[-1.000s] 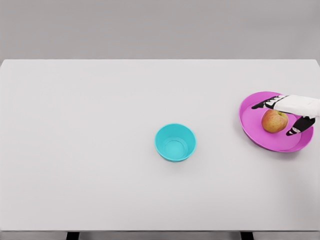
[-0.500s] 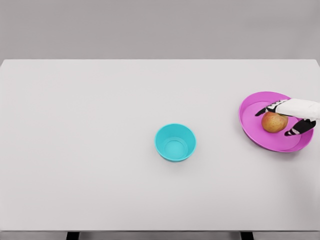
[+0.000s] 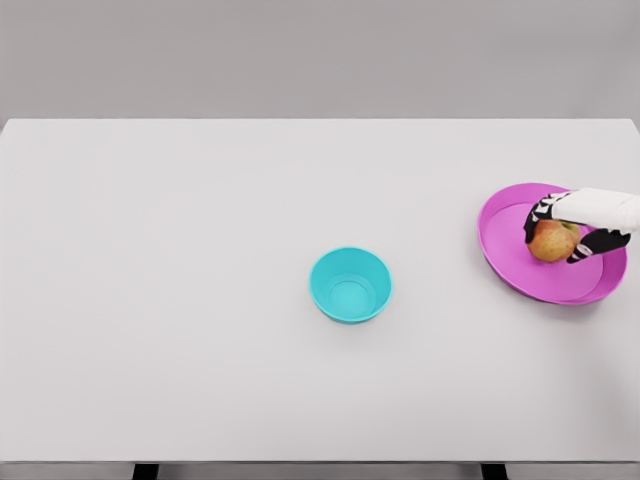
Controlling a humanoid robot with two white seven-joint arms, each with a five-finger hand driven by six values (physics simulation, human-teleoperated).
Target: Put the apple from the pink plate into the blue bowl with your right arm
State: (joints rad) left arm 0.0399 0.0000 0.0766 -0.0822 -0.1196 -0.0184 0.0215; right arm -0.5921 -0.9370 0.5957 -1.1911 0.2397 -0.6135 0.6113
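Nearest to us, the counter (image 3: pixel 200 380) is a broad, matte white slab with nothing on its front part; two dark legs show at the bottom edge. Moving back toward the middle, we come to the bowl (image 3: pixel 350 285), a small round vessel in smooth turquoise with steep walls and a flat floor, standing upright and holding nothing. Its open mouth faces up, which we judge makes it an easy target for a drop from above.

Farther back and well off to the right sits the plate (image 3: pixel 510 255), a shallow pink disc with a raised rim, glossy like plastic, lying close to the counter's right edge. On it is the apple (image 3: pixel 553 241), round, mottled red and yellow, with a dull skin. Our right hand (image 3: pixel 572 232) comes in from the right edge, white at the wrist with dark finger segments. The fingers (image 3: pixel 538 212) curl over the apple's far side while the thumb presses from the near side, so the hand grips the fruit between them. We cannot tell whether the apple has left the plate or is touching it.

We judge this wrap is meant to keep a round, smooth fruit from rolling free during the carry leftward to the bowl. Our left arm is out of view.
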